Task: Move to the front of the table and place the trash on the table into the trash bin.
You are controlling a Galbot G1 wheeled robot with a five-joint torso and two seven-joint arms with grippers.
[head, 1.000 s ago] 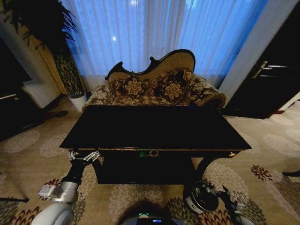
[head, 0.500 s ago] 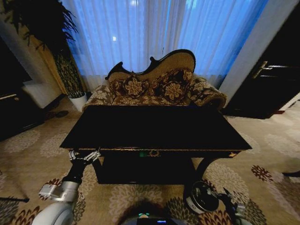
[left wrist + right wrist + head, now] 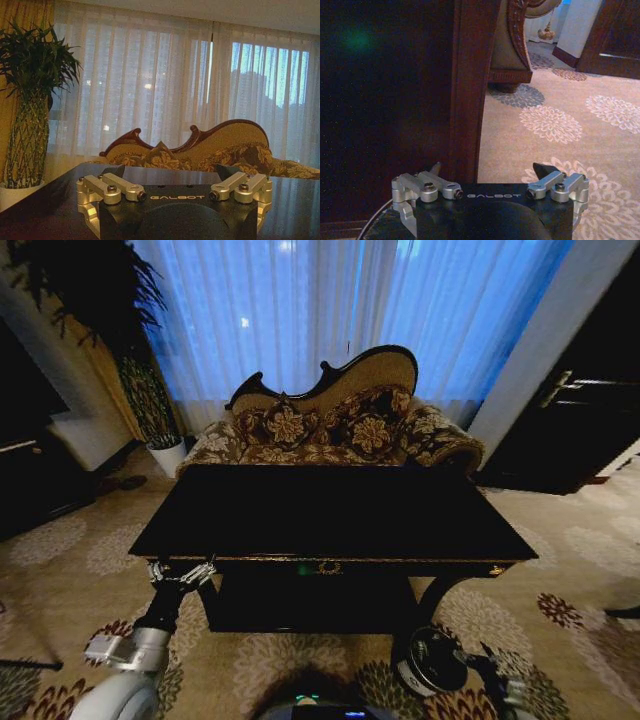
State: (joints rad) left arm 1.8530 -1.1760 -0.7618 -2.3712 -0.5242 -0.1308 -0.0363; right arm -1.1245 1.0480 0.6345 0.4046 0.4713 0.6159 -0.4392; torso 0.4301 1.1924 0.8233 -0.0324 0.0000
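At the table (image 3: 330,510) front's left corner, left gripper (image 3: 181,573), jaws spread.

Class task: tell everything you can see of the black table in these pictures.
The table is a large rectangle with a glossy black top that looks like lacquered wood. A gold trim runs along its front edge, with a small gold ornament at the middle. Below sit curved legs and a dark lower shelf. It stands level on patterned carpet, before a floral sofa. The left end effector hovers at its front left corner.
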